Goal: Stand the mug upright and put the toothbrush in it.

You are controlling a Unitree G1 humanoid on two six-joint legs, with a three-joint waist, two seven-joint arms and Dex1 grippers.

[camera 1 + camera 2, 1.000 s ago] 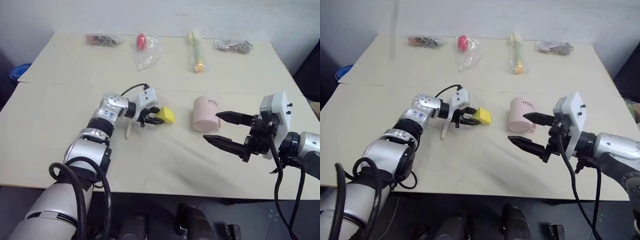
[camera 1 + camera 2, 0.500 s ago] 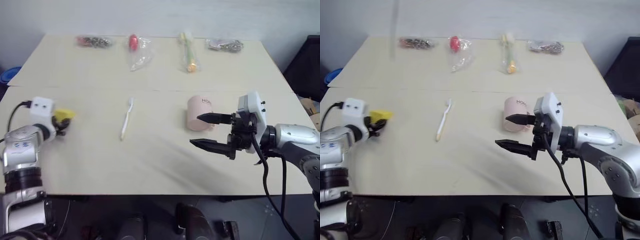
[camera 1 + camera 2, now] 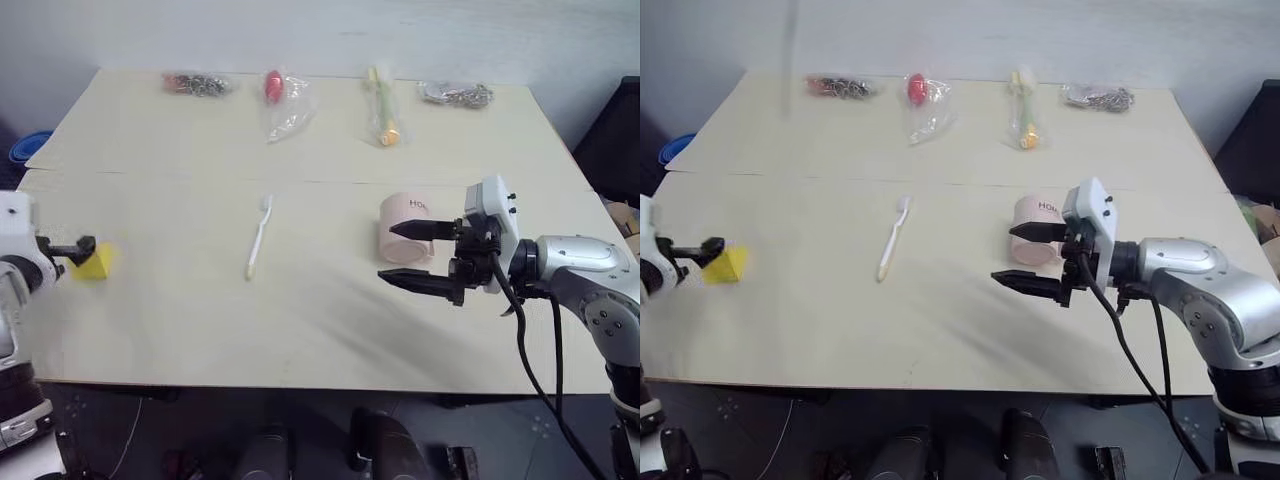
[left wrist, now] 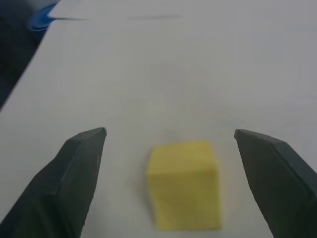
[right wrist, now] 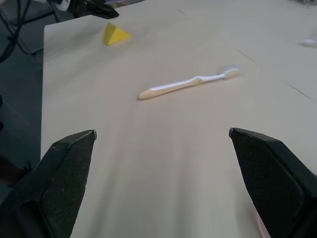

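We see the right gripper (image 3: 415,254) spread wide beside the mug (image 3: 404,242) lying mid-table right, left gripper (image 4: 168,148) open around the yellow block (image 4: 184,184), toothbrush (image 3: 257,236) flat centre; a glancing close could roll the mug away.

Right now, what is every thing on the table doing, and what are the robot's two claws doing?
mug: lying on its side.
toothbrush: lying flat on the table, nothing touching it.
yellow block: resting on the table, let go.
left gripper: open, fingers either side of the block, not touching.
right gripper: open, beside the mug.
four bagged items: lying along the far edge.
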